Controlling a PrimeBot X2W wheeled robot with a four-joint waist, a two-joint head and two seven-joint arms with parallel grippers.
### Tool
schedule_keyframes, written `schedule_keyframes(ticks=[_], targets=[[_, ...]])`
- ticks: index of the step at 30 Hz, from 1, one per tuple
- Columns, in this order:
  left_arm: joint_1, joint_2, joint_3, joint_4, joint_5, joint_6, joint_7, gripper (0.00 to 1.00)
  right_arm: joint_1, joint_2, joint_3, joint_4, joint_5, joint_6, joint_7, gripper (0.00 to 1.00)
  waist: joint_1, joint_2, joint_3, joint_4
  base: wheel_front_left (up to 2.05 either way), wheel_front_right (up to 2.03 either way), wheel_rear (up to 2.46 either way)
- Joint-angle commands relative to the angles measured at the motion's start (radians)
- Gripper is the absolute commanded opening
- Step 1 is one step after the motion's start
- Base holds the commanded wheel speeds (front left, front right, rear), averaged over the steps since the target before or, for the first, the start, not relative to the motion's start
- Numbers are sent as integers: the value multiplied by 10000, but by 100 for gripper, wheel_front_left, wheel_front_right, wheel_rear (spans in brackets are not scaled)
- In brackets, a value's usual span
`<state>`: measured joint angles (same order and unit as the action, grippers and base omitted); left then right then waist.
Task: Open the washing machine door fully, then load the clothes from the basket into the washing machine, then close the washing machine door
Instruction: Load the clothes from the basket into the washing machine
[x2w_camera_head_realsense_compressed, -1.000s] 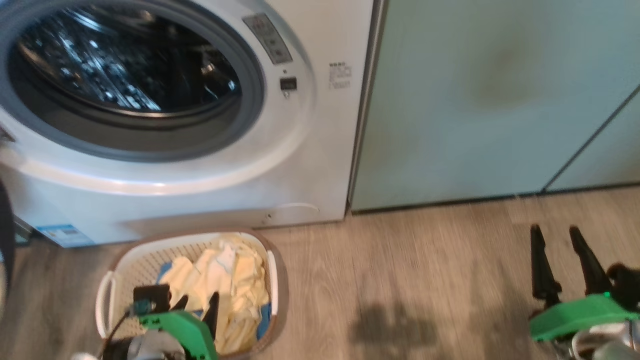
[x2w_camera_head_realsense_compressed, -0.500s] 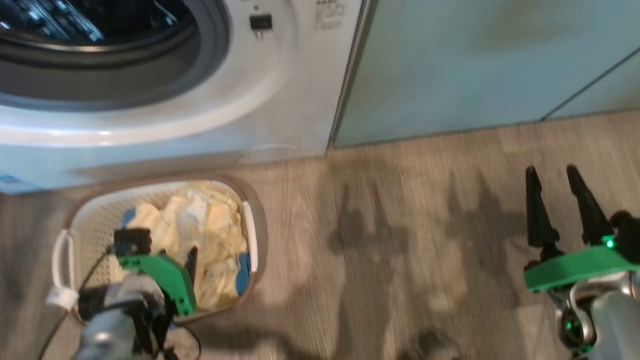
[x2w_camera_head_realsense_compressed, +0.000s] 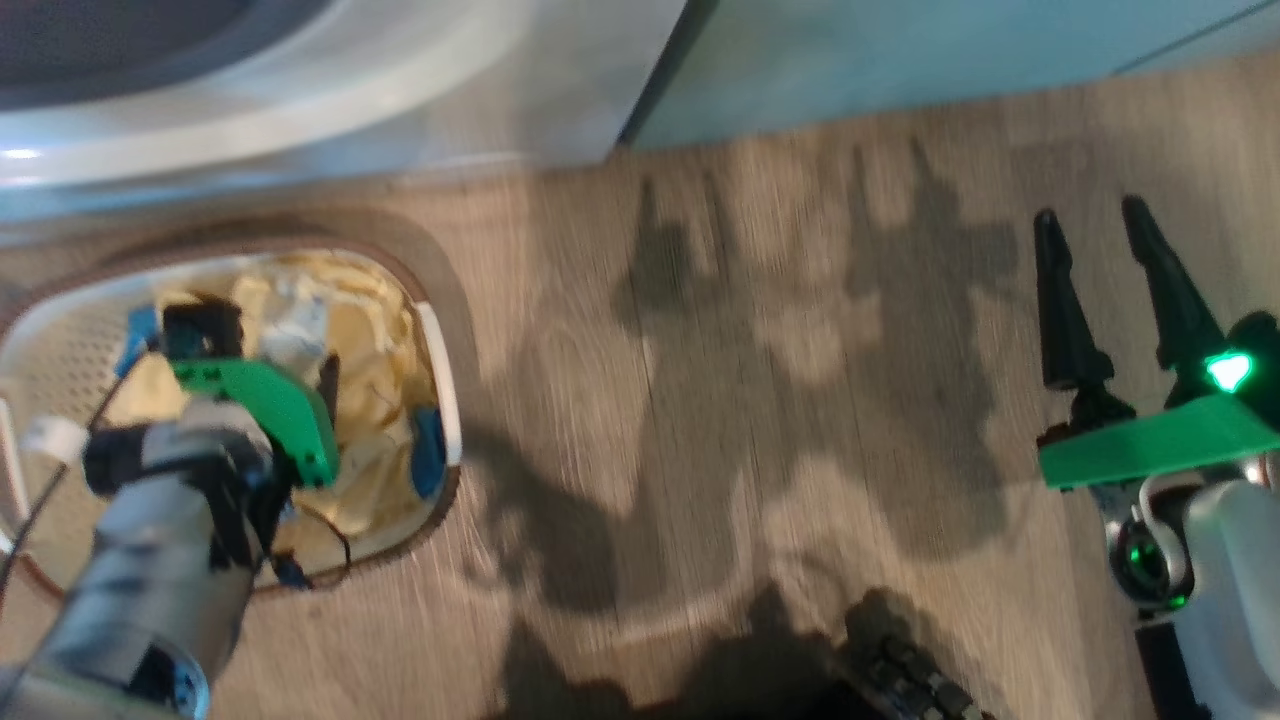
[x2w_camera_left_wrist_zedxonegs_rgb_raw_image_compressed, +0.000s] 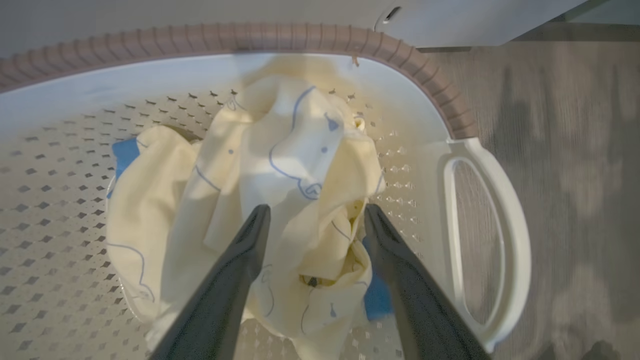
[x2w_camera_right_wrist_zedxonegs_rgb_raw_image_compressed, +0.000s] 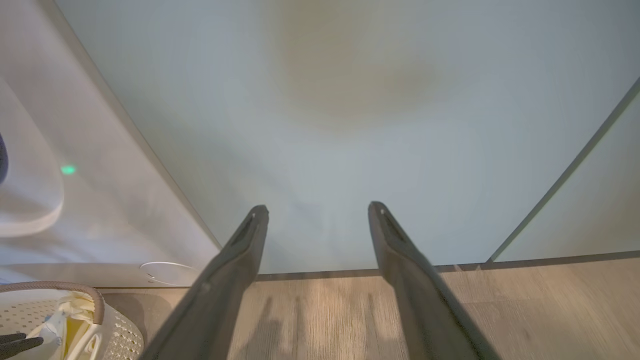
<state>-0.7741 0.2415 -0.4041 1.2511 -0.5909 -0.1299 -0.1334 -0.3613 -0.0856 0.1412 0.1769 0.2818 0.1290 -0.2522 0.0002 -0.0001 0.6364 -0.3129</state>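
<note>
We log the left gripper (x2w_camera_left_wrist_zedxonegs_rgb_raw_image_compressed: 317, 209) spread wide over the clothes (x2w_camera_left_wrist_zedxonegs_rgb_raw_image_compressed: 280, 150) in the basket (x2w_camera_left_wrist_zedxonegs_rgb_raw_image_compressed: 430, 85), nothing clamped. In head view the basket sits at 9 o'clock, the washer (x2w_camera_head_realsense_compressed: 400, 90) at 11. The right gripper (x2w_camera_head_realsense_compressed: 1095, 225) is wide and empty at 3 o'clock over the floor (x2w_camera_head_realsense_compressed: 700, 450).

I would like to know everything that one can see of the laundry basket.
The basket is cream plastic with small perforations in its walls, a ribbed brown rim and a white loop handle at the side. It stands upright on the wooden floor, close before the washing machine. Pale yellow clothes lie inside; the open left gripper hangs over them.
</note>
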Motion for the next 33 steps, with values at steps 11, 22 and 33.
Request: schedule_keyframes(ticks=[11,22,33], targets=[[-1784,828,-397,134,-92,-8,33,100,-733,-198,235,-581,12,17,-95,100,-2,1,2229,24,0,0,0],[-2556,1082,-358,351,-148,947,308,100,-1084,-329,375,-724,46,17,-95,100,-2,1,2975,92,0,0,0],[-2393,970,-163,384,-468,961,-259,0,-1107,-362,371,-648,20,17,-95,100,-2,1,2737,102,0,0,0]])
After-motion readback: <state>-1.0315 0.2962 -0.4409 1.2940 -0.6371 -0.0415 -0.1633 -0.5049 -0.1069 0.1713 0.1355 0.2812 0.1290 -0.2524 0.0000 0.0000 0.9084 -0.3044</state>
